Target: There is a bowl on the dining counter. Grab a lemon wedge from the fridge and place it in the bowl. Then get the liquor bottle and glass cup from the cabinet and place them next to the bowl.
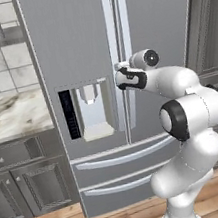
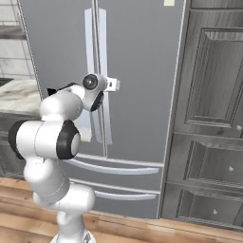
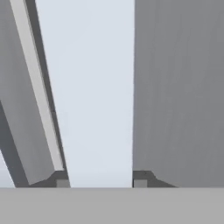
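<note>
Fridge (image 1: 85, 49) doors are shut, so the lemon wedge, I judge, is inside. My gripper (image 3: 100, 181) is at a long pale handle (image 3: 98, 87), which sits between the fingers (image 3: 62, 180); whether they pinch it I cannot tell. I'd confirm a firm clamp, then pull along the door's arc, not straight back.
</note>
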Robot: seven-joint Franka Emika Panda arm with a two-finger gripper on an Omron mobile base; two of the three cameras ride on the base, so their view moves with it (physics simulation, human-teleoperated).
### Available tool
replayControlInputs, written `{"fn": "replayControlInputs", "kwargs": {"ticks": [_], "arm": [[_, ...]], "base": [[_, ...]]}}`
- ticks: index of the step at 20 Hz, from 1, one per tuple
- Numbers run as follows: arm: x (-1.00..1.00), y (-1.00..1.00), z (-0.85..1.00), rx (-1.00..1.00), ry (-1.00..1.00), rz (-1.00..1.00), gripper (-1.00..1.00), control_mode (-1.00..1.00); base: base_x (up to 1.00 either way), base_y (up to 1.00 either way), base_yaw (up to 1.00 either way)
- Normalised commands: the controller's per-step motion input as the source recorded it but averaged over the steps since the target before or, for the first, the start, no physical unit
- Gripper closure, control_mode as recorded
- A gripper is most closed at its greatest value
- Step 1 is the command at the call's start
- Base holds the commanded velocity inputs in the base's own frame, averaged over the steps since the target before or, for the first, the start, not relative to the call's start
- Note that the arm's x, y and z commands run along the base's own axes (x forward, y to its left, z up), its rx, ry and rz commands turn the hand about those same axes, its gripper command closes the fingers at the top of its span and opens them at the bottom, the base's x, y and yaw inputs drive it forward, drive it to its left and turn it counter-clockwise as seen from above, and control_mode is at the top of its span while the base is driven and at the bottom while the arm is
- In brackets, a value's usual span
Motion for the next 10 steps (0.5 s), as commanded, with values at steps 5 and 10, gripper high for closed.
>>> {"fn": "replayControlInputs", "kwargs": {"ticks": [5, 10], "arm": [[-0.74, -0.60, 0.15, 0.00, -0.03, 0.00, 1.00, -1.00], [-0.98, -0.81, 0.23, 0.00, -0.06, 0.00, 1.00, -1.00]], "base": [[0.00, 0.00, 0.00], [0.00, 0.00, 0.00]]}}
